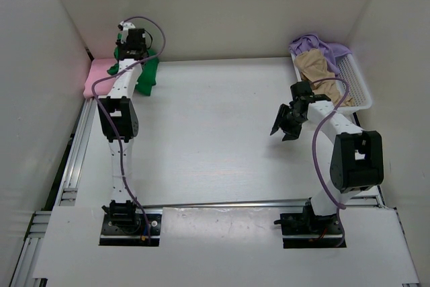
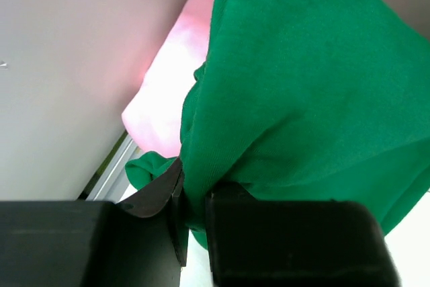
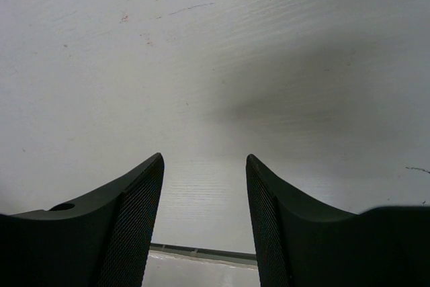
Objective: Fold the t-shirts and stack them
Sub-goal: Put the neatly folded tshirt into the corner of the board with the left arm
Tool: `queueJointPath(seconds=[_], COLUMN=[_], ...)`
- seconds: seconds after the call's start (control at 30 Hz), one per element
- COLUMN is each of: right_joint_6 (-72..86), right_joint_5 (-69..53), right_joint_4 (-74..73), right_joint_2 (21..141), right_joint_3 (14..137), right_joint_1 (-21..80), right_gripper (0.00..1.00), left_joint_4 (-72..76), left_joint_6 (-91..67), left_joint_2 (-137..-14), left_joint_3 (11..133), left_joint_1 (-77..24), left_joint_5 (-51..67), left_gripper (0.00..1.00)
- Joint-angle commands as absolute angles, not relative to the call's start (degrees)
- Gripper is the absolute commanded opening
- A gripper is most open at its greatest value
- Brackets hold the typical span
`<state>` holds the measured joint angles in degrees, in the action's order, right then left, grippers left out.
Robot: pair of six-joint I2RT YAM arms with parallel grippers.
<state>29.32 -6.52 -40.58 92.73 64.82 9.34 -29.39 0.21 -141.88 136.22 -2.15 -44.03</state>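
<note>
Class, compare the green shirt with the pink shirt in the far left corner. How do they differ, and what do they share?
The green shirt is dark, the pink shirt pale. The green shirt is pinched in the left claw and hangs bunched; the pink shirt lies flat, a neat block, held by no claw. Both are plain cloth, side by side in that corner.

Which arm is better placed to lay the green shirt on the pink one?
Left. The left fingers grip the green shirt beside the pink shirt; the right fingers hang open and empty across the table.
</note>
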Motion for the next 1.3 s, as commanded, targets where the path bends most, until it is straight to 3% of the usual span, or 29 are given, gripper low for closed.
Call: queueJointPath(seconds=[0.0, 0.43, 0.47, 0.5, 0.6, 0.63, 1.0, 1.17, 1.27], right_joint_6=[28.12, 27.60, 27.60, 27.60, 27.07, 27.07, 26.02, 24.87, 25.83], right_joint_5=[-6.33, -8.00, -8.00, -8.00, -8.61, -8.61, -8.00, -6.77, -2.83], right_joint_4=[-41.40, -42.54, -42.54, -43.06, -43.59, -43.59, -47.28, -49.04, -49.04], right_joint_2=[92.90, 96.41, 96.42, 97.03, 97.65, 97.65, 97.56, 98.87, 103.69], right_joint_3=[67.24, 69.70, 70.22, 70.22, 71.45, 71.46, 81.46, 99.55, 109.99], right_joint_1=[9.05, 9.05, 9.05, 9.05, 9.05, 9.05, 9.05, 4.94, 0.81], right_gripper=[0.58, 0.58, 0.58, 0.58, 0.58, 0.58, 0.59, 0.60, 0.67], left_joint_4=[-27.16, -26.02, -25.32, -24.79, -21.72, -21.10, -18.81, -18.81, -18.81], left_joint_6=[0.00, 0.00, 0.00, 0.00, 0.00, 0.00, 0.00, 0.00, 0.00], left_joint_2=[-135.44, -142.64, -143.26, -143.96, -147.03, -148.69, -142.74, -131.77, -123.27], left_joint_3=[138.16, 140.89, 140.89, 141.41, 142.29, 142.90, 138.61, 127.99, 117.28], left_joint_1=[-0.27, 6.23, 6.24, 6.94, 7.47, 7.99, 8.00, 6.60, 4.40], left_joint_5=[-44.21, -43.68, -43.68, -43.68, -45.61, -47.27, -50.54, -47.56, -42.39], left_gripper=[0.10, 0.12, 0.17, 0.44, 0.95, 1.00, 1.00, 1.00, 1.00])
